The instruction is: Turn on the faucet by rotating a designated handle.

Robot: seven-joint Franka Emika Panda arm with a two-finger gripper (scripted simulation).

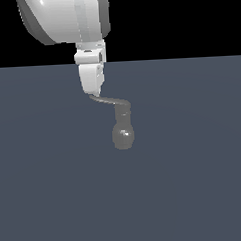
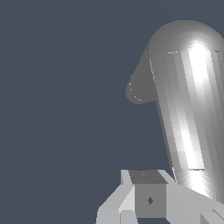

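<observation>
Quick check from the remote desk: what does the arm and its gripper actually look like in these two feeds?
The arm is glossy white with grey shading, a big rounded link narrowing to a boxy white wrist block. The gripper is white, tapering downward. In the wrist view its fingers are pale grey, blocky and faceted, one face carrying a small dark diamond mark. No cables show.
</observation>
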